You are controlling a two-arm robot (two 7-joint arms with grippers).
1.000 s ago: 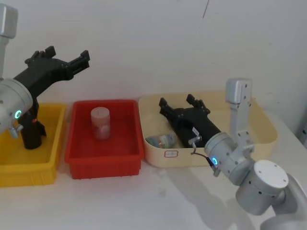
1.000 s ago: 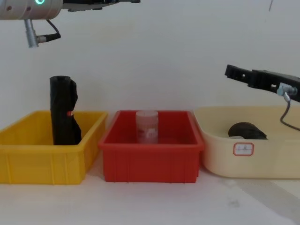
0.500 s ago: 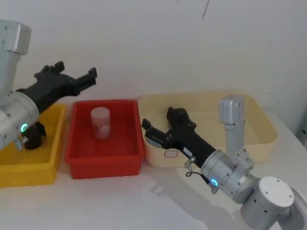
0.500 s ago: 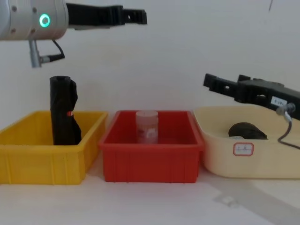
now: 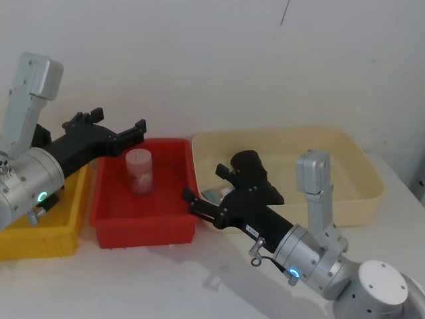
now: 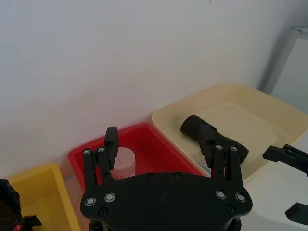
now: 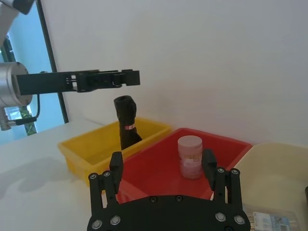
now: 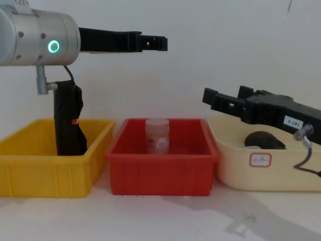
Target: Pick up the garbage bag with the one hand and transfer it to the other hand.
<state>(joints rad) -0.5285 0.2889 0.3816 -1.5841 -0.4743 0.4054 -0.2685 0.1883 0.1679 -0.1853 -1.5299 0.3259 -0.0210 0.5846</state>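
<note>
The garbage bag (image 5: pixel 247 161) (image 8: pixel 261 139) (image 6: pixel 191 126), a plain black roll, lies on its side in the cream bin (image 5: pixel 362 174). My left gripper (image 5: pixel 118 123) (image 8: pixel 150 43) (image 6: pixel 159 137), on the green-ringed arm, hangs open in the air over the back left of the red bin (image 5: pixel 143 224). It holds nothing. My right gripper (image 5: pixel 206 185) (image 8: pixel 225 95) (image 7: pixel 162 161), on the blue-ringed arm, is open and empty too. It reaches leftward over the seam between the cream bin and the red bin, in front of the bag and apart from it.
A pale pink jar (image 5: pixel 139 169) (image 8: pixel 157 134) stands in the red bin. In the yellow bin (image 8: pixel 45 175) at the left stands another black roll with a small red mark (image 8: pixel 67 125) (image 7: pixel 126 118). A white wall closes the back.
My left gripper has come down and to the right, from over the yellow bin toward the red bin. My right gripper has swung left, from over the cream bin toward the red bin's edge.
</note>
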